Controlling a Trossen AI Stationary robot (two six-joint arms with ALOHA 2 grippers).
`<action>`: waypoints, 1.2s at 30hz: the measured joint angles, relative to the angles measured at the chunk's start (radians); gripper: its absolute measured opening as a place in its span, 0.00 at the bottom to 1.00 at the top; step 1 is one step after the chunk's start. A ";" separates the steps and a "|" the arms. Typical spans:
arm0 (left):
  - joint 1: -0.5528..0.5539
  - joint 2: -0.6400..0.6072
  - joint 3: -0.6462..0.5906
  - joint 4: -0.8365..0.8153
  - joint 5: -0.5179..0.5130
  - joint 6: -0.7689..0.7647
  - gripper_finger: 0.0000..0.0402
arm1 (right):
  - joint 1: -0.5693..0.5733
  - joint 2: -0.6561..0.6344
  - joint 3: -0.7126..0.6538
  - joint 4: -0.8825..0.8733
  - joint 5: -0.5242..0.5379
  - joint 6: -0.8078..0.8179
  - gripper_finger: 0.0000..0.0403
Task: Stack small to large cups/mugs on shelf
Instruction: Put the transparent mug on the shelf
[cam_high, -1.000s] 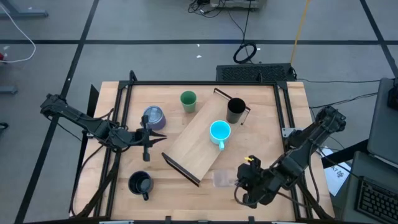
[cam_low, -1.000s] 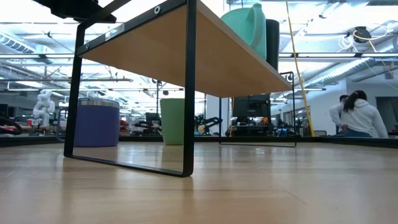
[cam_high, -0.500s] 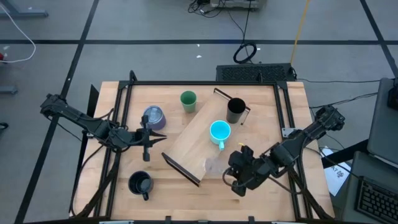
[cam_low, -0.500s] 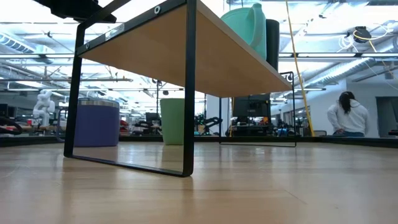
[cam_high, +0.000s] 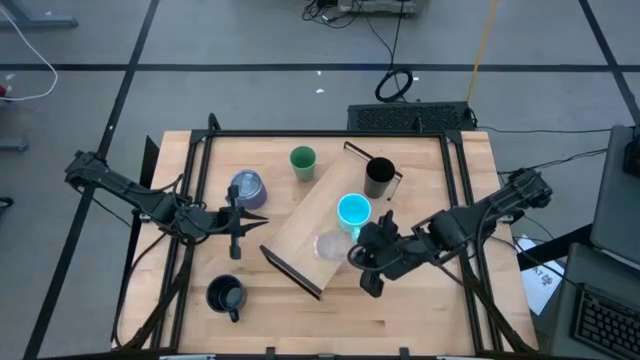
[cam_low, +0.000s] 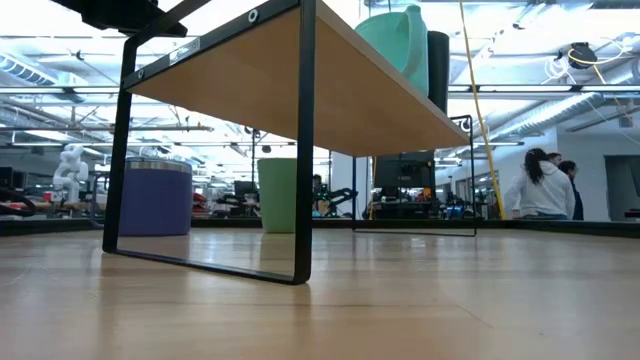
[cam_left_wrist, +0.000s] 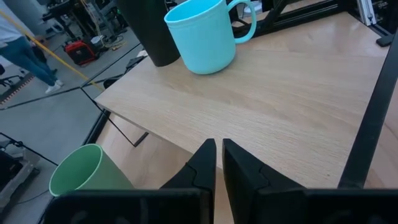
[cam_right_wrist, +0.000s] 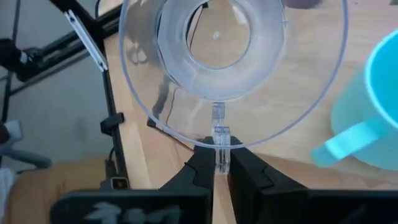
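- right claw (cam_right_wrist: 216, 163) pinches the handle of the tiny clear cup (cam_high: 328, 245), carried over the shelf (cam_high: 300, 235), near its middle, just beside the cyan mug (cam_high: 353, 212)
- cup looks thin, light and slick; it is held by its handle, so squeeze gently or it may flex or slip
- left claw (cam_left_wrist: 217, 163) pressed together, holding nothing, waiting near the tabletop's left edge by the purplish-grey mug (cam_high: 247, 188)
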 joint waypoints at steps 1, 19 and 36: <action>0.000 0.000 0.000 0.002 0.000 0.000 0.08 | 0.000 0.009 0.000 0.003 0.000 -0.012 0.03; 0.000 0.105 0.000 0.395 0.112 0.061 0.08 | 0.003 0.053 0.000 0.000 -0.002 -0.105 0.03; 0.008 0.396 0.202 0.419 0.213 0.003 0.08 | 0.003 0.053 -0.058 0.010 0.002 -0.133 0.06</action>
